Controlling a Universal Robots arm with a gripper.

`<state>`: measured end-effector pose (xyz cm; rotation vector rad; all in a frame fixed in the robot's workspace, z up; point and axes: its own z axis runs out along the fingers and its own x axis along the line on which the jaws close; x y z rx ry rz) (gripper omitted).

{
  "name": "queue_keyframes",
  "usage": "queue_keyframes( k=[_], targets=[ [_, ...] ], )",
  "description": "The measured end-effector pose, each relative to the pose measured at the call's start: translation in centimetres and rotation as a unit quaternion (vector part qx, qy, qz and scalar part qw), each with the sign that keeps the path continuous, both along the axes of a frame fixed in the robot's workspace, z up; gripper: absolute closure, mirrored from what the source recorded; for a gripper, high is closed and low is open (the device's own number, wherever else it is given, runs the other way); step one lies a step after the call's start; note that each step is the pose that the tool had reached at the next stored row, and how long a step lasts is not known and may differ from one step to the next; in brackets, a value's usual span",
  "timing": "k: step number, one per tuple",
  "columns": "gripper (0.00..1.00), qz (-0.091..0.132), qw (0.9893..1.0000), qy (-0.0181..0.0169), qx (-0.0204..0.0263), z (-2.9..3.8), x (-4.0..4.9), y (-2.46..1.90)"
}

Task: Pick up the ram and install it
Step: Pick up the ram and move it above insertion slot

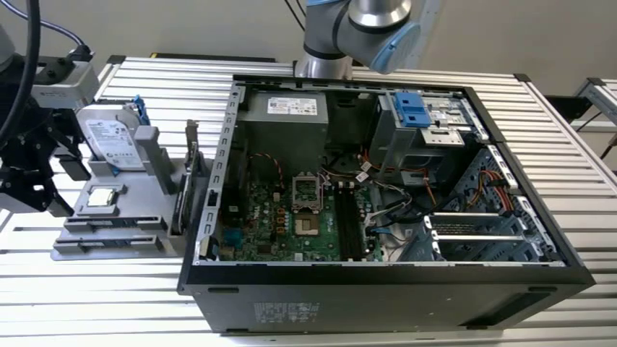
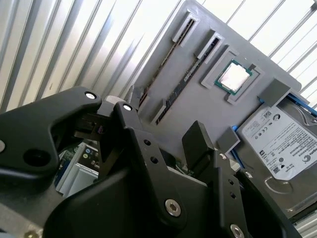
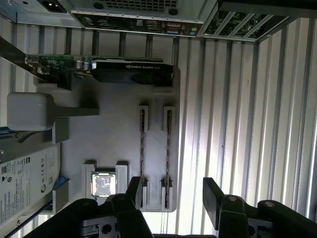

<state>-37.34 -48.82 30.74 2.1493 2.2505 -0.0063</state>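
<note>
The fingers (image 3: 133,188) are apart and hold nothing. The gripper (image 3: 172,187) hangs over the grey holder (image 3: 114,124), at the end of the holder that is far from the card (image 3: 131,71).

The ram (image 3: 168,148) stands on its thin edge in one long slot of the holder, with small grey blocks at both of its ends. In the first wrist view it is in line with the gap between the fingers. A second thin strip (image 3: 142,144) stands in the neighbouring slot, parallel to the ram, and it is in line with one finger. This finger does not touch the holder.

On the same holder, the CPU (image 3: 104,184) lies flat in a square seat just beside the slots. The hard drive (image 3: 25,183) is on the holder too, on the other side of the CPU from the slots. The card stands upright along the holder's edge nearest to the case (image 1: 386,217).

The holder rests on the ribbed metal worktop (image 1: 559,130). The case stands just beside the holder, with its inside showing.
</note>
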Motion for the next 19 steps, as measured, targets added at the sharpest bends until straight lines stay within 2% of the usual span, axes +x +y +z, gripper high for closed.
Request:
queue_keyframes(
  k=[5, 19],
  targets=[
    [0.00, 0.000, 1.0000, -0.0001, 0.0000, -0.09, 0.00, 0.00],
    [0.00, 0.000, 1.0000, 0.0000, -0.0003, -0.98, 0.00, 0.00]
  ],
)
